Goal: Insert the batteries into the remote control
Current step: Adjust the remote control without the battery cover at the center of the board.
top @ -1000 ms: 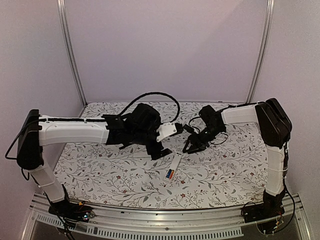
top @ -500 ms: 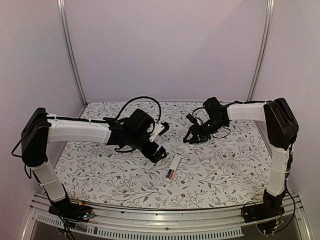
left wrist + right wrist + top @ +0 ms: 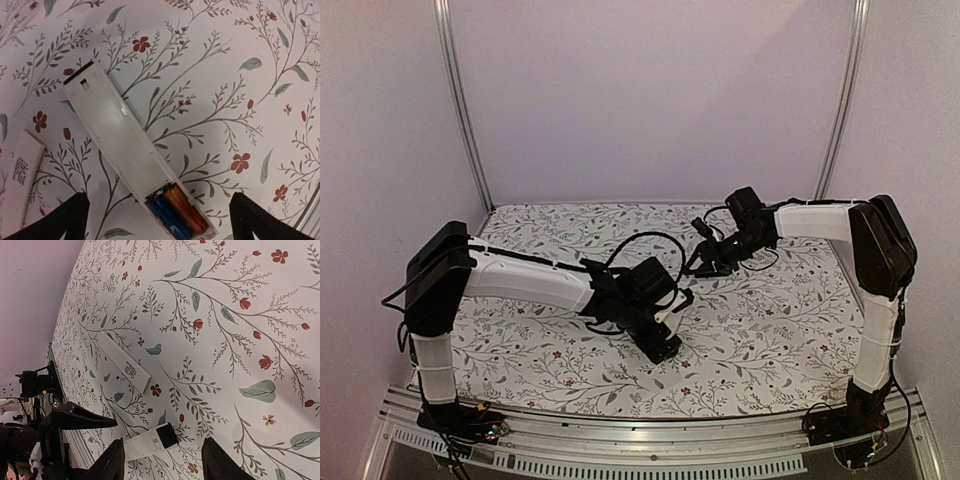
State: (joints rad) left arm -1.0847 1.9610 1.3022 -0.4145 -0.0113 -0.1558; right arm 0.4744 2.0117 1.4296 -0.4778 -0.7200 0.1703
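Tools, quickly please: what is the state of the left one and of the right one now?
Left tool: open, holding nothing, above the remote control.
Right tool: open, holding nothing.

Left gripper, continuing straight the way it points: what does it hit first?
The left gripper would likely meet the remote control first, at the end holding the batteries; depth unclear.

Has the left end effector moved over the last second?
Yes. The left end effector came mainly down, to low over the remote control.
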